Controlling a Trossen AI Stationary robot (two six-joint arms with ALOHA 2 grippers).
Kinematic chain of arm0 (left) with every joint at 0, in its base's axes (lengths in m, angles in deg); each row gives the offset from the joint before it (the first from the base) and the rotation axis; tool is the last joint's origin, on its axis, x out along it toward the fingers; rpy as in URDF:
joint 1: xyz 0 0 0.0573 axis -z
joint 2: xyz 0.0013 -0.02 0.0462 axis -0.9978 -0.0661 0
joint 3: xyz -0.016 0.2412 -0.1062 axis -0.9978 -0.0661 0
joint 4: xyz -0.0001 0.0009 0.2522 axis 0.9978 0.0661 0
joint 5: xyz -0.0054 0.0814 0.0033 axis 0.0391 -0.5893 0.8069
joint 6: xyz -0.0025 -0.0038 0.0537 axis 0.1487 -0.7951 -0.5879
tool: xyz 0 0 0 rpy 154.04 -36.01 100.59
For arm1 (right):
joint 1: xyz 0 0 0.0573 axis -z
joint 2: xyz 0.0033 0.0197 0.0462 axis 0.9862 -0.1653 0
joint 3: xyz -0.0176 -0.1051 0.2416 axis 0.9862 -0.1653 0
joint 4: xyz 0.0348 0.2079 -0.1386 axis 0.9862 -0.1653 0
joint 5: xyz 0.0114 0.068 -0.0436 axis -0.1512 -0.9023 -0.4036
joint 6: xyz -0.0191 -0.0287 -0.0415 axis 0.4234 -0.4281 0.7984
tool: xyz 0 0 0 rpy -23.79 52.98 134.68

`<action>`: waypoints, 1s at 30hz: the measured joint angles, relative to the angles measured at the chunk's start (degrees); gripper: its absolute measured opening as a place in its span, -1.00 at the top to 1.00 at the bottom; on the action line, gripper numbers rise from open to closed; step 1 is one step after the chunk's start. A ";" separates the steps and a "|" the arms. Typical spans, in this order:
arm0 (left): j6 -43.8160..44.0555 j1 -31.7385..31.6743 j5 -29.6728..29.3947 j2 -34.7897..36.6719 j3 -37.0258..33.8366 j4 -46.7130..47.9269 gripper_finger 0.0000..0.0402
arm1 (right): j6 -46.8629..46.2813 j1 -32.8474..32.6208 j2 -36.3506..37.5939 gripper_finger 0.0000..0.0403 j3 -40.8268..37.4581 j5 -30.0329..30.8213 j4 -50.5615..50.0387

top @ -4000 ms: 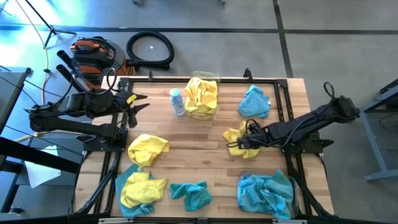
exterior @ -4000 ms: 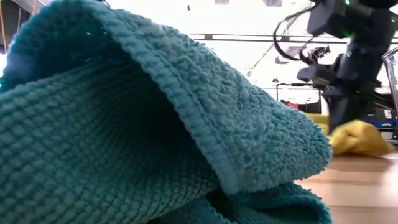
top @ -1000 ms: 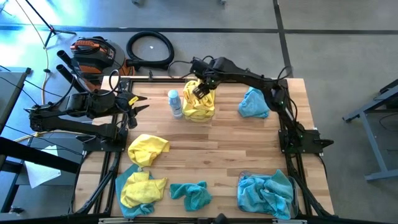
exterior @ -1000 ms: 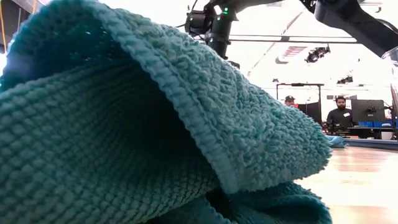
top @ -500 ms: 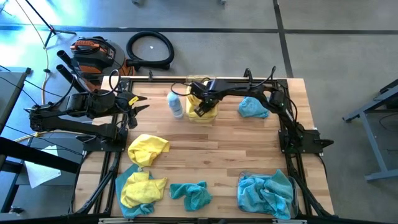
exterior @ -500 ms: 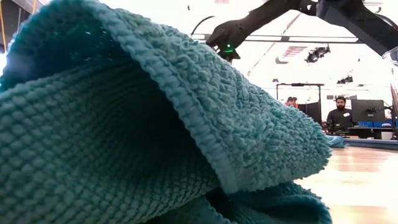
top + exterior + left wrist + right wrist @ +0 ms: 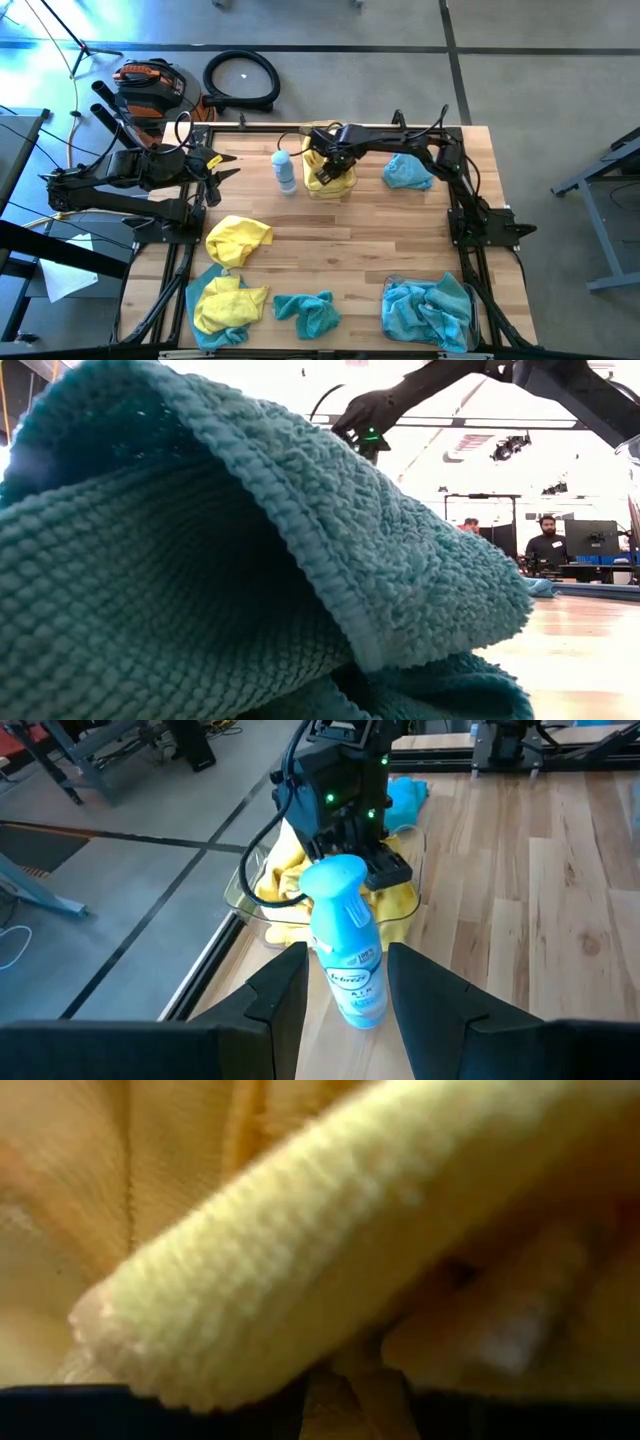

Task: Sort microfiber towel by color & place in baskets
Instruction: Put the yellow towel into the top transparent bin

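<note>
Yellow towels (image 7: 322, 182) fill the basket (image 7: 345, 188) under the right gripper (image 7: 326, 170).

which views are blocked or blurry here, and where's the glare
Low view: a teal towel right at the lens blocks most of the picture, and the room lights behind are blown out white. Right wrist view: yellow towel fills it, soft and out of focus. High view: bluish glare at the left edge. Left wrist view: clear, spray bottle sharp.

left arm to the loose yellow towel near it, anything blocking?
Nothing visible does. The left gripper waits open at the table's left edge; bare wood lies between it and the yellow towel. The spray bottle stands off to the side.
</note>
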 joint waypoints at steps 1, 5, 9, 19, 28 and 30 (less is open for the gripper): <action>0.20 -0.02 0.00 0.00 0.00 0.00 0.36 | -1.08 0.00 0.16 0.32 0.00 -0.20 -0.20; 0.22 0.00 0.00 0.00 0.00 -0.02 0.36 | -5.22 -0.30 0.25 0.32 0.00 -0.49 -0.96; 0.36 0.00 0.00 0.00 0.00 -0.02 0.36 | -10.42 -0.95 0.25 0.32 0.00 0.68 -2.35; 0.31 0.00 0.00 0.00 0.00 -0.02 0.36 | -14.90 -0.99 0.25 0.32 0.00 2.92 -3.57; -0.26 0.00 -0.02 0.00 0.00 0.00 0.36 | -14.31 -0.96 5.10 0.32 0.00 4.06 -3.17; -0.26 0.00 -0.02 0.00 0.00 -0.02 0.36 | -14.25 -0.96 7.65 0.32 0.00 4.19 -3.66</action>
